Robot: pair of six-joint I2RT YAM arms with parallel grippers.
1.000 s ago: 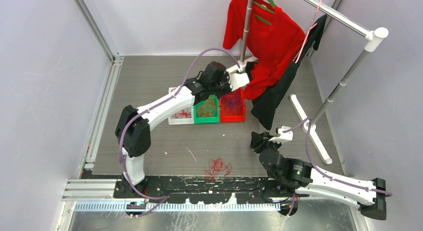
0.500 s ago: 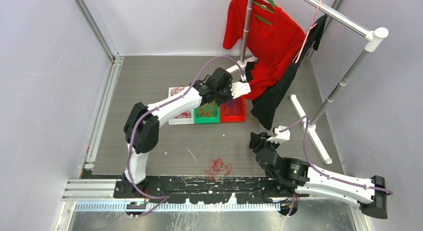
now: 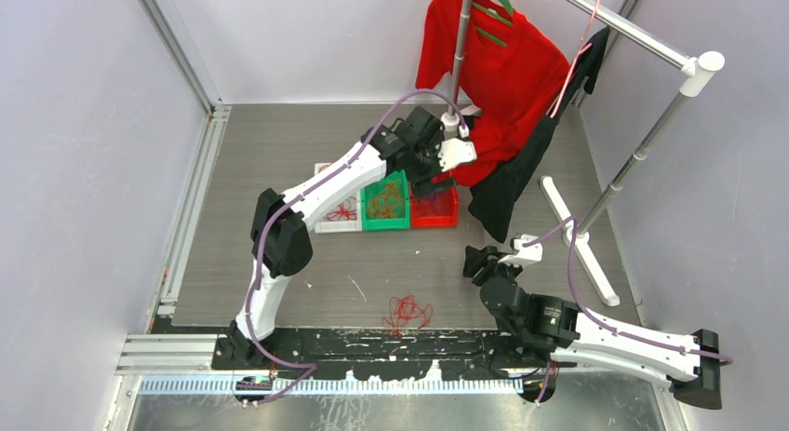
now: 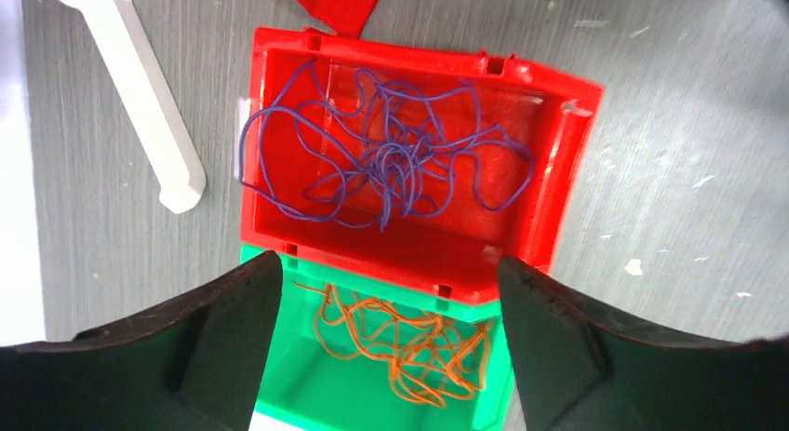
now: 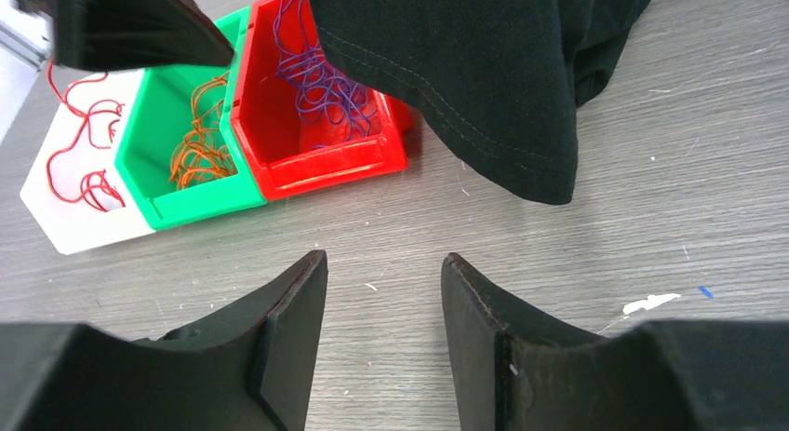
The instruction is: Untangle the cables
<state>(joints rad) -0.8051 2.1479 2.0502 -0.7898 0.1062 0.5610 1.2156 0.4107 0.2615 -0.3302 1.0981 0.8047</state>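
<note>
**With purple sorted, the red tangle is next**

While the left gripper (image 4: 386,275) hovers directly above the open-topped red plastic bin (image 4: 551,198), its jaws are spread wide with nothing between them. The thin purple wire cables (image 4: 391,161) lie loose on that bin's floor. Touching the red bin on the left arm's side is a green plastic bin (image 5: 200,206) holding thin orange wire cables (image 4: 400,343). Beyond it is a flat white plastic bin (image 5: 84,224) with a few red wire loops (image 5: 88,184).

The drop into the red bin looks finished, so I judge this to be the turn between one delivery and the next pick.

A loose tangle of thin red wire cables (image 3: 407,312) is left on the grey wood-grain tabletop (image 3: 279,142), well apart from the red bin and toward the arm bases. The right gripper (image 5: 383,263) faces the red bin from that same side, low over the tabletop, with its jaws parted and empty.

The next move probably calls for one gripper to pin or lift the tangle. The other would then draw out a single strand, slowly enough that the loops do not tighten.
</note>
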